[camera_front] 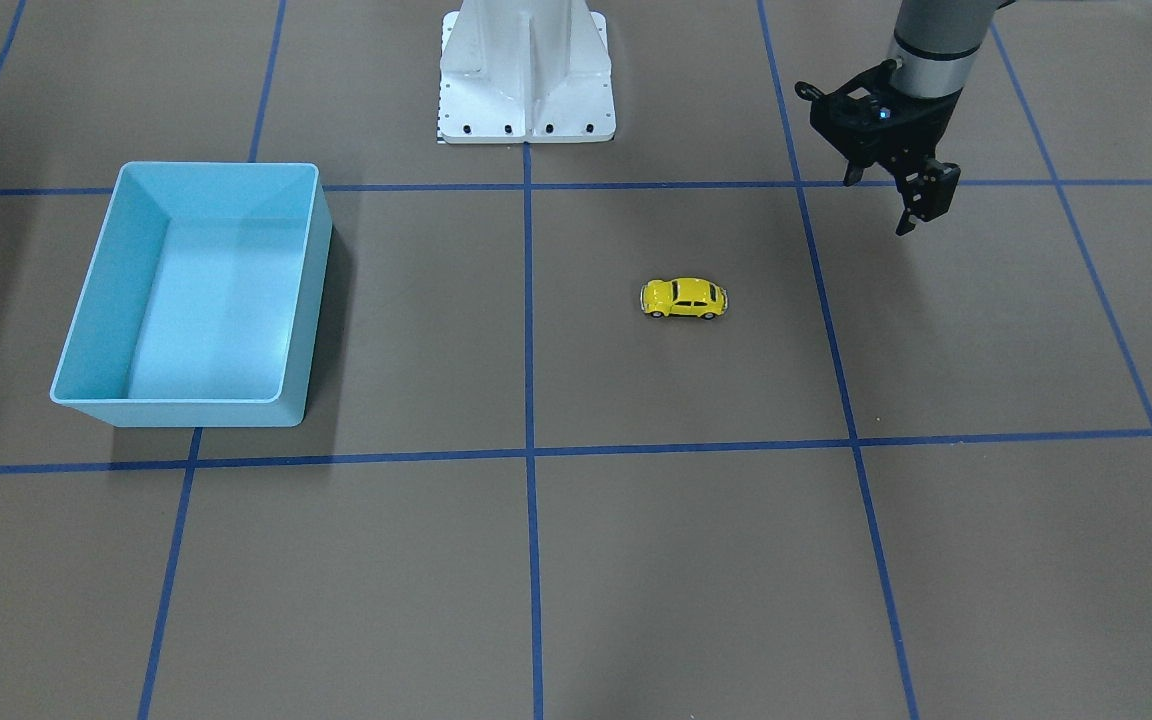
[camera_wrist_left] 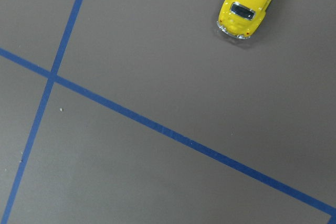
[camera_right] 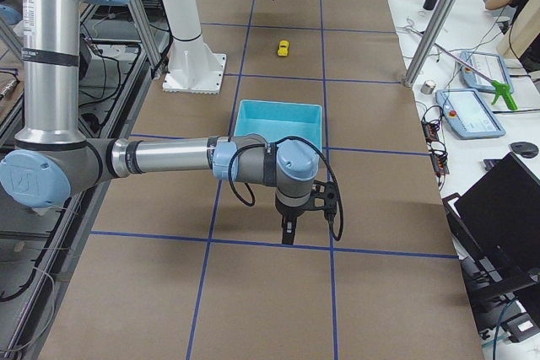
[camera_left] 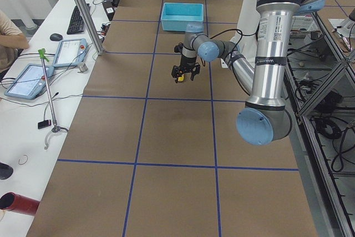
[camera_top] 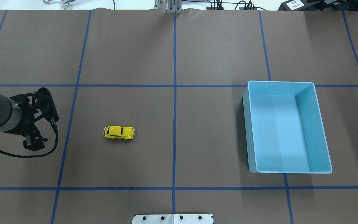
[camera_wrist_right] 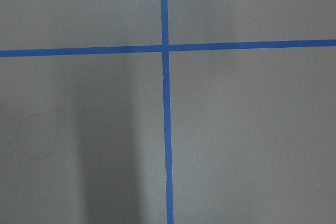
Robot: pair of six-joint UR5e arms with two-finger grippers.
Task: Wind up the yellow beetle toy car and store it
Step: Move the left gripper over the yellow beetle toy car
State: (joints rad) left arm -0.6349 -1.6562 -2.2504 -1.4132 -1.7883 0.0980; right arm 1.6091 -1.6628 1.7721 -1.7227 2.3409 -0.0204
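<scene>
In the front view, the toy car [camera_front: 684, 298] stands on its wheels on the counter [camera_front: 696, 560]. It is in the robot's left half, about midway between the robot's edge and the operators' edge. The left pincer [camera_front: 881, 203] hangs above the counter, nearer the left end edge than the car. Its jaws are spread and hold nothing, which looks like readiness for a reach. The bin [camera_front: 186, 412] sits open-topped in the right half, well apart from the car, most likely as the storing place.

From overhead, the toy car [camera_top: 119, 132] lies lengthwise along the counter, so both flanks are free for a grip. The left pincer [camera_top: 35, 143] is apart from it.

In the left side view, the left pincer [camera_left: 186, 75] overlaps the car only by line of sight.

In the right side view, the right pincer [camera_right: 289, 229] points down near the right end edge, beyond the bin [camera_right: 278, 107]. It seems parked out of the way, and its opening cannot be told.

In the left wrist view, the toy car [camera_wrist_left: 251, 3] is at the upper right, so the pincer is not centred over it.

The right wrist view shows only the counter and its tape lines [camera_wrist_right: 166, 129].
</scene>
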